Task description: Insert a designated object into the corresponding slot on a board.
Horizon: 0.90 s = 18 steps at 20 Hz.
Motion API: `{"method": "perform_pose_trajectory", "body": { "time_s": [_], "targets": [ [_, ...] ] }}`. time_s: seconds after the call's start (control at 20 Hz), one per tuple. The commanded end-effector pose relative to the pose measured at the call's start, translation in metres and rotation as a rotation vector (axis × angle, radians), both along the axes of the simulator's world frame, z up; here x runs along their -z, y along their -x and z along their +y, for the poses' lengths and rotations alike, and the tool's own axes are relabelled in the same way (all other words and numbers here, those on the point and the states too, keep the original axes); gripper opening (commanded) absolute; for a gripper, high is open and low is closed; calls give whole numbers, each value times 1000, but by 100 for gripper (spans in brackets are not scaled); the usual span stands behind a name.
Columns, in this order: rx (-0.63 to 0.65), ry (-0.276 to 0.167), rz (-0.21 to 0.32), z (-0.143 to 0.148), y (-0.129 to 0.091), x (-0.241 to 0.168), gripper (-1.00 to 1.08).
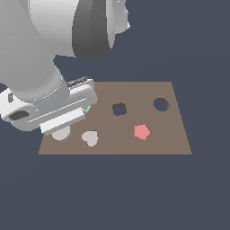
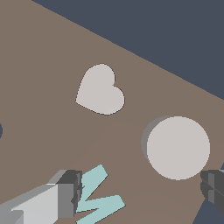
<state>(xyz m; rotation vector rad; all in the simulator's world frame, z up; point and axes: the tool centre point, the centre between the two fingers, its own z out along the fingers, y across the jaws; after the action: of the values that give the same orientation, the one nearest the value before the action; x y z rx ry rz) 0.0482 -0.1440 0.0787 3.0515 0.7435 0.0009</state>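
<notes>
Fingers [image 2: 61, 199] of the gripper [image 2: 140, 192] are showing closest in the wrist view, spread wide with nothing between them; the disc [image 2: 178, 148] is lying just beside one fingertip, not yet straddled. I am seeing it flat on the board [image 1: 175, 134], next to the heart [image 2: 100, 90].

In the exterior view the gripper [image 1: 63, 123] is hanging low over the disc [image 1: 61, 133], partly hiding it, at the board corner nearest the arm. I am judging this as the approach-to-grasp step: nothing lifted, nothing inserted.

Next move, as I am reading it: shifting sideways to centre the open jaws over the disc, then dropping and closing. A thin flat piece is giving little edge to pinch, so slipping looks like the risk.

Slots: the round slot [image 1: 161, 104] is sitting empty, well apart from the disc, near the board's opposite corner. The lobed hole [image 1: 119, 108], between disc and slot, is empty too. The pentagon [image 1: 142, 131] is sitting flush in its own slot near that hole.
</notes>
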Motion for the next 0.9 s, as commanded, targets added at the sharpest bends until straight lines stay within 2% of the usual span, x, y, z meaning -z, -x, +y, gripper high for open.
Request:
{"method": "perform_pose_trajectory", "body": {
  "time_s": [0.0,0.45,0.85],
  "targets": [
    [-43,0,0,-10,-7,8,100],
    [-133,-1,1,-29,-26,25,100],
    [-149,-1,1,-33,-29,29,100]
  ]
}}
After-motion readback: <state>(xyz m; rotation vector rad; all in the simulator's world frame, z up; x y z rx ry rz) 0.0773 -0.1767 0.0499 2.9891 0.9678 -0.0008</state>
